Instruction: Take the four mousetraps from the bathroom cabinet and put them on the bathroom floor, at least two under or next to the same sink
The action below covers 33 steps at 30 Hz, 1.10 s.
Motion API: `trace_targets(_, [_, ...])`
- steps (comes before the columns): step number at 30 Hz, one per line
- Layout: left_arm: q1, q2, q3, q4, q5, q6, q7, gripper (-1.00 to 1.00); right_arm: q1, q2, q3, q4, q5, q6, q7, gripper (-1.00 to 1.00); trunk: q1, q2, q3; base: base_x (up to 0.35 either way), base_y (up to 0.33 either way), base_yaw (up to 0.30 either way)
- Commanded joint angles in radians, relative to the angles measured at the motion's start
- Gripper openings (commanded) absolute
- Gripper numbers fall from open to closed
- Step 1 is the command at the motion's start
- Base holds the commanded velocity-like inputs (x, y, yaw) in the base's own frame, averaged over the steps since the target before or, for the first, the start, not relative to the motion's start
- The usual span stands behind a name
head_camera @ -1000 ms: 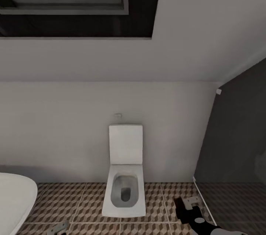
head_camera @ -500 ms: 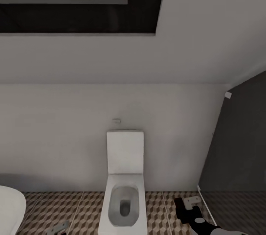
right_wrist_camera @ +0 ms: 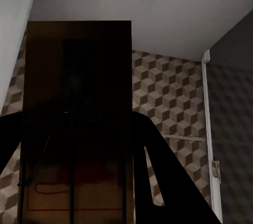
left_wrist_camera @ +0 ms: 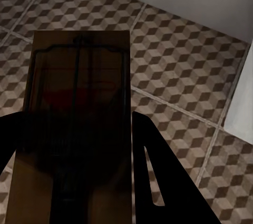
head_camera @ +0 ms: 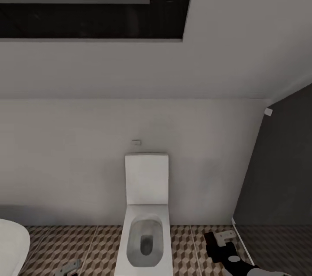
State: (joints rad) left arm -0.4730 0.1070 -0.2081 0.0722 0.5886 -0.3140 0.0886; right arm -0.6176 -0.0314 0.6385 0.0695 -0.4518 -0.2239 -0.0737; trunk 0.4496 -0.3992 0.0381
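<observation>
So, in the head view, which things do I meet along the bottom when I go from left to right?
White tub edge → left gripper → toilet → right gripper → dark wall. All stand over the tiled floor.

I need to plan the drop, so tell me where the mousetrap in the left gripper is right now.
The mousetrap is clamped between the left gripper's fingers in the left wrist view, held above the cube-patterned bathroom floor, with a white fixture's edge nearby.

We see brown-beige cube-pattern bathroom floor (head_camera: 86, 241), white toilet (head_camera: 146, 206), brown mousetraps (left_wrist_camera: 74, 124), black grippers, dark grey wall (head_camera: 277, 172).
</observation>
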Motion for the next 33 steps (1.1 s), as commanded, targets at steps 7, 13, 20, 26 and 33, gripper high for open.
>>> trace_targets(7, [-0.001, -0.001, -0.008, 0.003, -0.001, -0.004, 0.005, -1.00, -0.001, 0.001, 0.009, 0.003, -0.010, -0.005, 0.000, -1.00, 0.000, -0.001, 0.000, 0.000, 0.000, 0.000])
trace_targets(13, [-0.001, -0.001, -0.007, 0.003, -0.001, -0.004, 0.005, -1.00, -0.001, 0.001, 0.008, 0.003, -0.010, -0.005, 0.000, -1.00, 0.000, -0.001, 0.000, 0.050, 0.000, 0.000])
trace_targets(20, [-0.001, 0.000, -0.008, 0.003, -0.001, -0.004, 0.005, -1.00, -0.001, 0.001, 0.007, 0.003, -0.010, -0.005, 0.000, -1.00, 0.000, -0.001, 0.000, 0.151, 0.000, 0.000])
trace_targets(26, [-0.001, 0.000, -0.008, 0.003, -0.001, -0.004, 0.005, -1.00, -0.001, 0.001, 0.009, 0.003, -0.010, -0.005, 0.000, -1.00, 0.000, -0.001, 0.000, 0.016, 0.000, 0.000])
trace_targets(33, [-0.001, -0.001, -0.008, 0.003, -0.001, -0.004, 0.005, -1.00, -0.001, 0.001, 0.008, 0.003, -0.011, -0.005, 0.000, -1.00, 0.000, -0.001, 0.000, 0.001, 0.000, 0.000])
